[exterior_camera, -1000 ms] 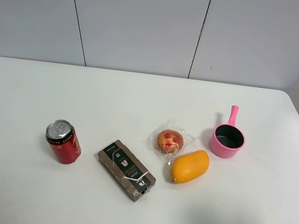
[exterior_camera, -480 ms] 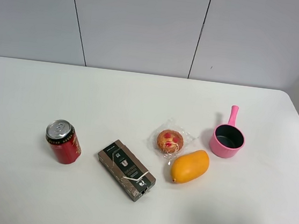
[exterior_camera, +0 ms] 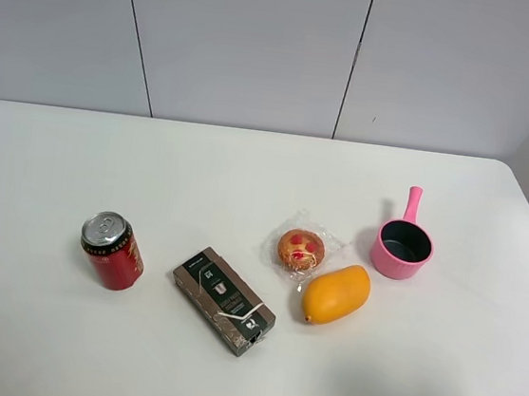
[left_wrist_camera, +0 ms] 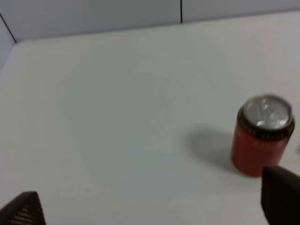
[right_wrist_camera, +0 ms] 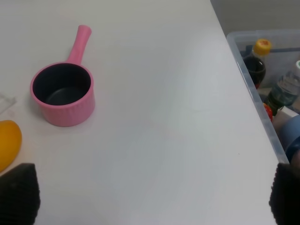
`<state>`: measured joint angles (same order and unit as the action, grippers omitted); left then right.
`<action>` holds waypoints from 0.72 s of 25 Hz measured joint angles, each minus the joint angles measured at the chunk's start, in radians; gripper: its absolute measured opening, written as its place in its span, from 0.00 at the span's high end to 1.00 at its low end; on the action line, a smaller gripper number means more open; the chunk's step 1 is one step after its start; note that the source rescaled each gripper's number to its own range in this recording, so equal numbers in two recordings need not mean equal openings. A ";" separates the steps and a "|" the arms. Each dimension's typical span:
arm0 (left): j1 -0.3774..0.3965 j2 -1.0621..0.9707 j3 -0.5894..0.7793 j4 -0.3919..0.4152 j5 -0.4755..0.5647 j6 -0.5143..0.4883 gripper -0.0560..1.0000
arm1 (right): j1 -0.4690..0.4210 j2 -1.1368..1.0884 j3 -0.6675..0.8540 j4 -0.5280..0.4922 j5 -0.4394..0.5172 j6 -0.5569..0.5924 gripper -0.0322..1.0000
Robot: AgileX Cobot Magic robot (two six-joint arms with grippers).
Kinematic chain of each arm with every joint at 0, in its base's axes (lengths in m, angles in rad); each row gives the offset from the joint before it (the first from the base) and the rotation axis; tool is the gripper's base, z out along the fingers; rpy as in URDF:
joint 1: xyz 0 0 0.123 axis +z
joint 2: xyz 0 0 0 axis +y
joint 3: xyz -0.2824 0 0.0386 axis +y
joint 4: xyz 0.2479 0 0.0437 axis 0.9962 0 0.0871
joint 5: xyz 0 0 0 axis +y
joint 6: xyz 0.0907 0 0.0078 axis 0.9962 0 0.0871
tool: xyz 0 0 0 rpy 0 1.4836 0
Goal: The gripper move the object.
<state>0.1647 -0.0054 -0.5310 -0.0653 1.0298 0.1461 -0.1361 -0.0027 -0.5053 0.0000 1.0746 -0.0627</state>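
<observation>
The orange-yellow mango [exterior_camera: 336,294] lies on the white table, right of centre, just below the wrapped muffin [exterior_camera: 301,249]; its end shows in the right wrist view [right_wrist_camera: 8,143]. Neither gripper shows in the exterior high view. The left gripper [left_wrist_camera: 154,208] is open, its black fingertips [left_wrist_camera: 281,194] spread wide, with the red can [left_wrist_camera: 261,135] beyond them. The right gripper [right_wrist_camera: 152,192] is open, its fingertips [right_wrist_camera: 18,192] wide apart over bare table, the mango beside one tip.
A red can [exterior_camera: 112,250] stands at the left, a dark brown box [exterior_camera: 223,299] lies in the middle, a pink saucepan [exterior_camera: 402,244] sits right of the muffin. A clear bin with bottles [right_wrist_camera: 267,79] stands beyond the table's right edge.
</observation>
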 joint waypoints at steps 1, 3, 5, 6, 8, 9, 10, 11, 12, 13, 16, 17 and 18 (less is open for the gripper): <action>0.000 0.000 0.014 0.000 0.008 0.000 0.19 | 0.000 0.000 0.000 0.000 0.000 0.000 0.00; 0.000 0.000 0.022 0.000 0.019 0.000 0.19 | 0.000 0.000 0.000 0.000 0.000 0.000 0.00; 0.000 0.000 0.025 0.000 0.019 0.000 0.19 | 0.000 0.000 0.000 0.000 0.000 0.000 0.00; 0.000 0.000 0.025 0.000 0.020 0.000 0.19 | 0.000 0.000 0.000 0.000 0.000 0.000 0.00; 0.000 0.000 0.025 0.000 0.020 0.000 0.19 | 0.000 0.000 0.000 0.000 0.000 0.000 0.00; 0.000 0.000 0.025 0.000 0.020 0.000 0.19 | 0.000 0.000 0.000 0.000 0.000 0.000 0.00; 0.000 0.000 0.025 0.000 0.020 0.000 0.19 | 0.000 0.000 0.000 0.000 0.000 0.000 0.00; 0.000 0.000 0.025 0.000 0.020 0.000 0.19 | 0.000 0.000 0.000 0.000 0.000 0.000 0.00; 0.000 0.000 0.025 0.000 0.020 0.000 0.19 | 0.000 0.000 0.000 0.000 0.000 0.000 0.00; 0.000 0.000 0.025 0.000 0.020 0.000 0.19 | 0.000 0.000 0.000 0.000 0.000 0.000 0.00; 0.000 0.000 0.025 0.000 0.020 0.000 0.19 | 0.000 0.000 0.000 0.000 0.000 0.000 0.00; 0.000 0.000 0.025 0.000 0.020 0.000 0.19 | 0.000 0.000 0.000 0.000 0.000 0.000 0.00; 0.000 0.000 0.025 0.000 0.020 0.000 0.19 | 0.000 0.000 0.000 0.000 0.000 0.000 0.00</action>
<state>0.1647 -0.0054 -0.5058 -0.0656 1.0495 0.1461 -0.1361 -0.0027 -0.5053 0.0000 1.0746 -0.0627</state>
